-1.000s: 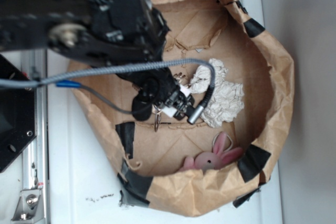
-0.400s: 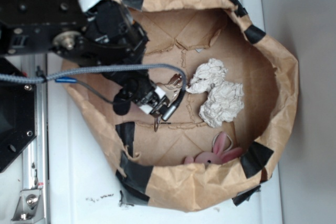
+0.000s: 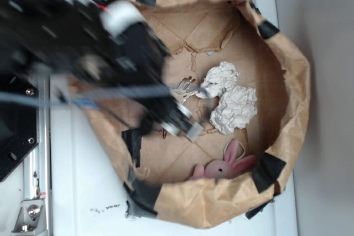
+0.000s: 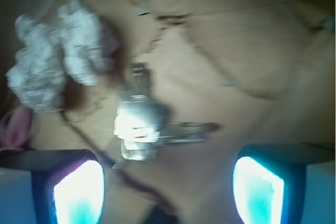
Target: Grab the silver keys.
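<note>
1. Claw [image 4: 168, 187]: jaws spread wide, holding nothing; blurred in the exterior view.
2. Silver keys [image 4: 142, 121]: flat on the paper bag [image 3: 287, 81] floor, between and ahead of the fingers, just beside the crumpled paper wad [image 3: 229, 103].
3. Pink plush bunny [image 3: 224, 165]: against the bag wall.

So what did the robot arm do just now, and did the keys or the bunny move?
The gripper swung down and a bit right inside the paper bag; it is blurred mid-motion. In the wrist view its fingers are apart with nothing between them. The silver keys shifted slightly a second ago and now lie on the bag floor by the crumpled paper wad. The wad and the pink bunny stayed put.
</note>
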